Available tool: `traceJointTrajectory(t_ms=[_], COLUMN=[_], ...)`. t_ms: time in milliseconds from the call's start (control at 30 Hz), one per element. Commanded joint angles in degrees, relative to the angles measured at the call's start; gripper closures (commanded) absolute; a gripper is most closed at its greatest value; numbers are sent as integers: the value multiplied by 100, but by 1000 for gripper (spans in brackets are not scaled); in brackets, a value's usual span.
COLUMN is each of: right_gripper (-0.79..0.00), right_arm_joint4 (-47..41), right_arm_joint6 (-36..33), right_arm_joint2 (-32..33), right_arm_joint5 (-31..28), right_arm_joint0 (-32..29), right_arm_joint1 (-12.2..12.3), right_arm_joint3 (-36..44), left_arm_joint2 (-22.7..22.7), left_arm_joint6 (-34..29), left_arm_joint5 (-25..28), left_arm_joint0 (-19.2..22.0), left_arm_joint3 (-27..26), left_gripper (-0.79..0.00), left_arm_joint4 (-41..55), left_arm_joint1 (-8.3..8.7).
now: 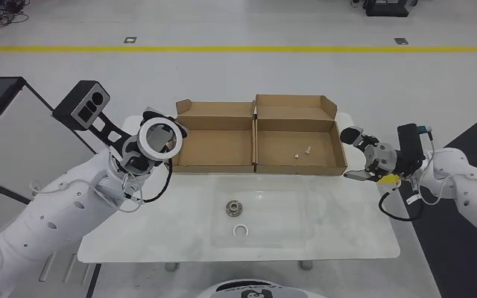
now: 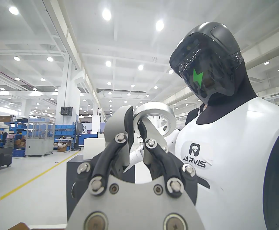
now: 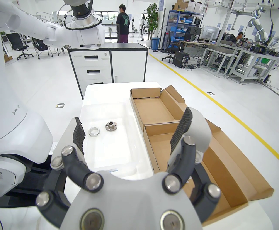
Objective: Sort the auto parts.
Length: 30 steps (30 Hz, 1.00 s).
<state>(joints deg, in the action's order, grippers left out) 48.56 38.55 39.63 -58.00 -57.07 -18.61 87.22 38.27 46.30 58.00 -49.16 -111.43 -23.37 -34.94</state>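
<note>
Metal ring point(image 2: 155, 108) sits clamped by its rim in left pincer point(image 2: 135, 122).

Grey floor point(image 1: 313, 22), yellow line point(image 1: 238, 49) across at 12 o'clock; drawer cabinet point(image 3: 96, 65) at 9 o'clock; round ceiling lamps point(image 2: 106, 15).

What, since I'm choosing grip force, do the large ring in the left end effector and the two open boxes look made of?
Large silver ring: probably machined metal, perhaps aluminium; smooth matte grey surface with soft highlights.
Two brown open boxes: cardboard, unprinted matte kraft, with folded flaps and raw cut edges.
</note>
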Motion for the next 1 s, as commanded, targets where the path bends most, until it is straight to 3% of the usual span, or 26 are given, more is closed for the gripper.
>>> traceJointTrajectory(t_ms=[0,233,467,733,967], right_gripper=[-785,-785,-785,-785,-785], right_arm_joint4=[1,1,1,1,1], right_arm_joint6=[6,6,6,6,6], right_arm_joint2=[0,0,0,0,0], right_arm_joint5=[0,0,0,0,0], right_arm_joint0=[0,0,0,0,0], right_arm_joint1=[0,0,0,0,0], right_arm_joint3=[0,0,0,0,0], left_arm_joint2=[0,25,-6,-208,-425], left_arm_joint6=[0,-122,-1435,-2711,-3849], left_arm_joint5=[0,-169,-780,-1211,-1316], left_arm_joint0=[0,-47,30,322,1178], left_arm_joint3=[0,-27,175,493,1121], left_gripper=[0,0,0,0,0], left_arm_joint4=[1,66,211,597,1236], left_arm_joint1=[0,-16,-197,-514,-954])
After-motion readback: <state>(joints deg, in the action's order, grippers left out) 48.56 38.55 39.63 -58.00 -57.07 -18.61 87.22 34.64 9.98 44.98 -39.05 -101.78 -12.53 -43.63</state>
